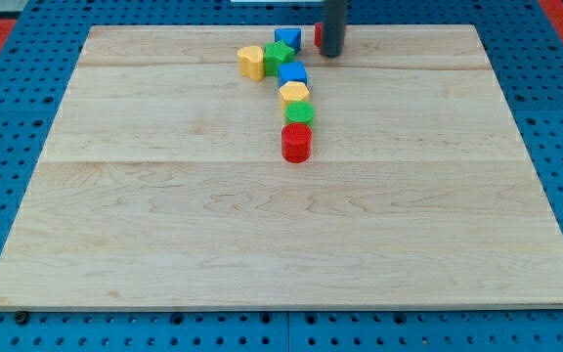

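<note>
Camera view: my tip point(331, 54), a bare rod grasping nothing, touches a red block point(319, 36); blue block point(287, 39) to its left.

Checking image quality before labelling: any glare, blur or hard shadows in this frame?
Camera view: lighting is even and soft, with no glare on the wooden board. Shadows are faint, only a thin one under the red cylinder. My tip and the rod look slightly soft-edged; the partly hidden red block behind it is hard to make out. The board's edges converge toward the view's top.
</note>
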Controlling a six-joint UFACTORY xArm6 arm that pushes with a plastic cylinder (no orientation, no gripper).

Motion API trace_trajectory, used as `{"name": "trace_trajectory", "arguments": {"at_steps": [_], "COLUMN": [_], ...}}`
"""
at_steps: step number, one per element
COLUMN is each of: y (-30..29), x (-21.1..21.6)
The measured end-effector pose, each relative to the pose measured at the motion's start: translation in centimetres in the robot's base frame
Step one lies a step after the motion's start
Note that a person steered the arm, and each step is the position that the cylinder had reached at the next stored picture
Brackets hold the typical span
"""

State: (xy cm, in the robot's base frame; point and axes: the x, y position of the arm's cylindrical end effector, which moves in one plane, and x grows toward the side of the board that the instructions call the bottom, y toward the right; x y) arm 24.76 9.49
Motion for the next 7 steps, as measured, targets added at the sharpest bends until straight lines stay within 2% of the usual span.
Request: {"name": "trace_trajectory", "arguments": {"at_steps": [1, 2, 3, 4, 5, 6, 7], "y": [2.4, 8.8, 8.0, -1.5, -7.2, -4.8, -5.0], "x": [0.1, -2.4, -5.6, -5.5, -2.6, 3.5, 8.3]}}
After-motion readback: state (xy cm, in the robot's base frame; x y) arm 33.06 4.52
